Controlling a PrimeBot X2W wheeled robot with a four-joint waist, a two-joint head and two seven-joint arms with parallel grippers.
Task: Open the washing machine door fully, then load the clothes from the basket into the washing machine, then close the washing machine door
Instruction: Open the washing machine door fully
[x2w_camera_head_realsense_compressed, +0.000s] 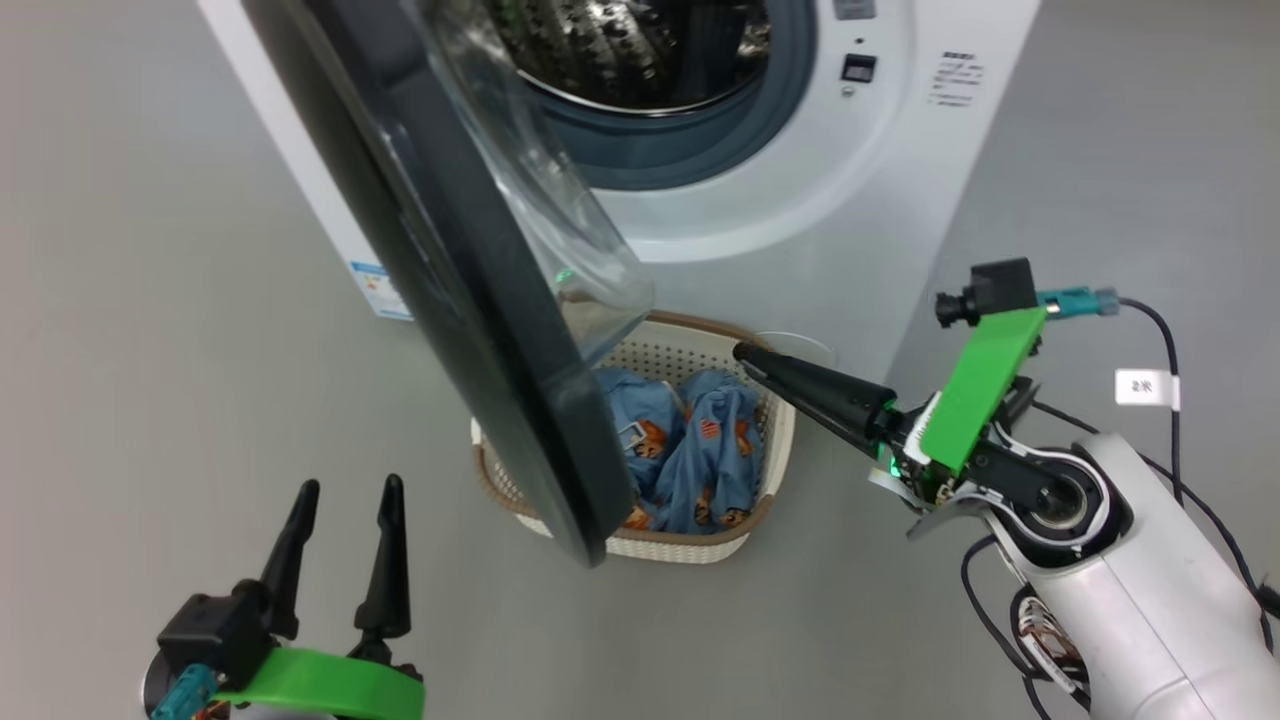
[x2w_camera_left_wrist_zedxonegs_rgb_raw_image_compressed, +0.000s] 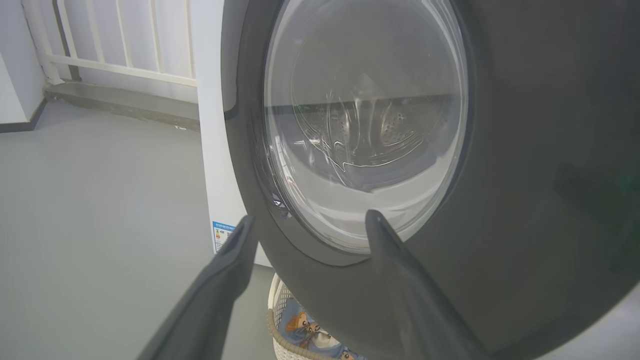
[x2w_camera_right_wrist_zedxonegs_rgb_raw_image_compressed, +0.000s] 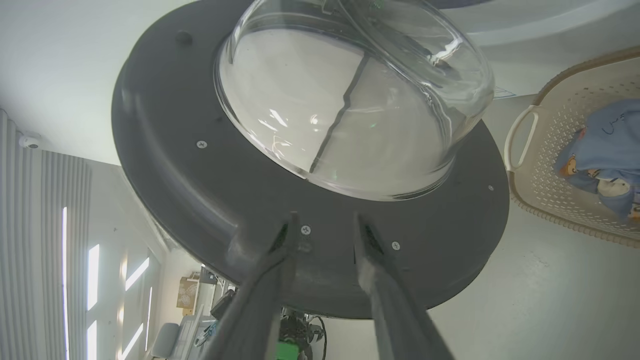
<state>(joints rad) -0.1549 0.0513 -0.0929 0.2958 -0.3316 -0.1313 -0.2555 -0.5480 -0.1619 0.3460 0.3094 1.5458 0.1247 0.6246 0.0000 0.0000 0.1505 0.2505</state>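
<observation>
1. Grey floor (x2w_camera_head_realsense_compressed: 150, 300) lies all around.
2. Big white boxy washing machine (x2w_camera_head_realsense_compressed: 800, 180) stands behind; its blue label (x2w_camera_head_realsense_compressed: 380, 290) is too small to read.
3. Round shiny black door (x2w_camera_head_realsense_compressed: 440, 250), partly open, looks heavy and stiff: push its rim.
4. Cream holey plastic basket (x2w_camera_head_realsense_compressed: 680, 365) under it holds soft, light blue bear-print clothes (x2w_camera_head_realsense_compressed: 710, 450): pinch a fold.
5. Left fingers (x2w_camera_head_realsense_compressed: 350, 484) gape wide, empty; right fingers (x2w_camera_head_realsense_compressed: 745, 353), slightly apart, hold nothing.

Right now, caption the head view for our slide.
Washing machine door half open over the basket of clothes, right end effector alongside.
</observation>
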